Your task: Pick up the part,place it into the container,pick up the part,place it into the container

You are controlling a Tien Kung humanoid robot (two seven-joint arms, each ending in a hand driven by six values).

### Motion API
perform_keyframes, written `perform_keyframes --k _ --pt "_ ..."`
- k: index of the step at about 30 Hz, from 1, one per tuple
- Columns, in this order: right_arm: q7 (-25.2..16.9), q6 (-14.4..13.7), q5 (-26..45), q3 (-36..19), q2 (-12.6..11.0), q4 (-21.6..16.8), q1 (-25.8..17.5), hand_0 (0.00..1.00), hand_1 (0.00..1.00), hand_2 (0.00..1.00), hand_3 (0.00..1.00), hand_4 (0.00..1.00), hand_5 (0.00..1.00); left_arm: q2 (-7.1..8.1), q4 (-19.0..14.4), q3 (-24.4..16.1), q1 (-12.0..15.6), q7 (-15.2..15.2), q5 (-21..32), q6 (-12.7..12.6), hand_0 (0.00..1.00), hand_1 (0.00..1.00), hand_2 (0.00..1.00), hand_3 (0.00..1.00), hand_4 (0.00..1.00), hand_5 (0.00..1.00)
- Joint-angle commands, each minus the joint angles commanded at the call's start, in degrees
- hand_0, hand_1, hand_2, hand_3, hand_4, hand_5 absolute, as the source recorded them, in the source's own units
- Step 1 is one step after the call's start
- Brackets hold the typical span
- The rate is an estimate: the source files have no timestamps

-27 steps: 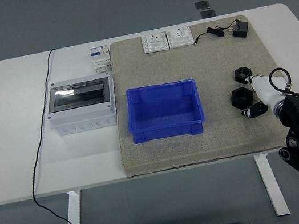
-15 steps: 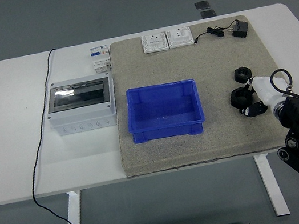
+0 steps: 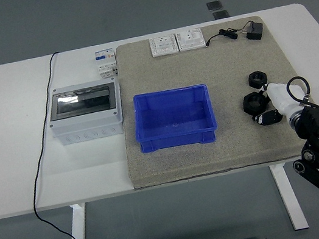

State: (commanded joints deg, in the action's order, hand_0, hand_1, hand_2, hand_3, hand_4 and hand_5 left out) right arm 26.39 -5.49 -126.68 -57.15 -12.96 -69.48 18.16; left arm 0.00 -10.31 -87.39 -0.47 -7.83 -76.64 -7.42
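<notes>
A blue container [image 3: 170, 94] stands open-topped in the middle of the grey mat [image 3: 224, 65]; I see nothing inside it. Right of it lie two black nut-shaped parts, one farther back [image 3: 256, 79] and one nearer [image 3: 253, 103]. My right hand [image 3: 270, 106], white with dark fingertips [image 3: 268, 117], comes in from the lower right and is right against the nearer part's right side. Its fingers are partly closed and hold nothing. The left arm is out of the picture.
A grey electrical box [image 3: 86, 112] with a clear lid stands left of the mat, with a small breaker [image 3: 106, 62] behind it. Two white switch plates [image 3: 164, 45] and a black power adapter [image 3: 255, 31] lie along the mat's far edge. A black cable [image 3: 45, 139] hangs over the table's left part.
My right hand has barely moved and is still right against the nearer black part. The parts and container stayed put.
</notes>
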Motion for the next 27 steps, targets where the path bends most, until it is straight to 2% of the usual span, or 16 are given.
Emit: perform_keyframes --k 7,12,21,27 --pt "-1.5 -3.1 1.4 -1.0 -0.3 -0.2 -0.4 0.247 0.294 0.475 0.520 0.582 0.247 0.00 0.0 0.0 0.0 0.0 -0.1 0.0 0.734 0.672 0.764 0.617 0.673 0.508" --pt "-2.0 -4.2 2.5 -1.7 -0.6 -0.1 -0.5 0.245 0.294 0.477 0.523 0.585 0.245 0.00 0.0 -0.1 0.1 0.0 -0.2 0.1 0.734 0.671 0.764 0.618 0.674 0.509" --pt "-1.6 -3.4 3.0 -1.6 -0.5 0.4 -0.6 0.243 0.294 0.484 0.527 0.587 0.242 0.00 0.0 -0.1 0.0 0.0 -0.2 0.1 0.734 0.671 0.764 0.619 0.675 0.509" --pt "-0.7 -1.3 3.0 -1.2 -1.0 0.5 -0.7 0.242 0.295 0.499 0.542 0.596 0.234 0.00 0.0 0.0 0.0 0.0 -0.1 0.0 0.734 0.671 0.763 0.620 0.679 0.512"
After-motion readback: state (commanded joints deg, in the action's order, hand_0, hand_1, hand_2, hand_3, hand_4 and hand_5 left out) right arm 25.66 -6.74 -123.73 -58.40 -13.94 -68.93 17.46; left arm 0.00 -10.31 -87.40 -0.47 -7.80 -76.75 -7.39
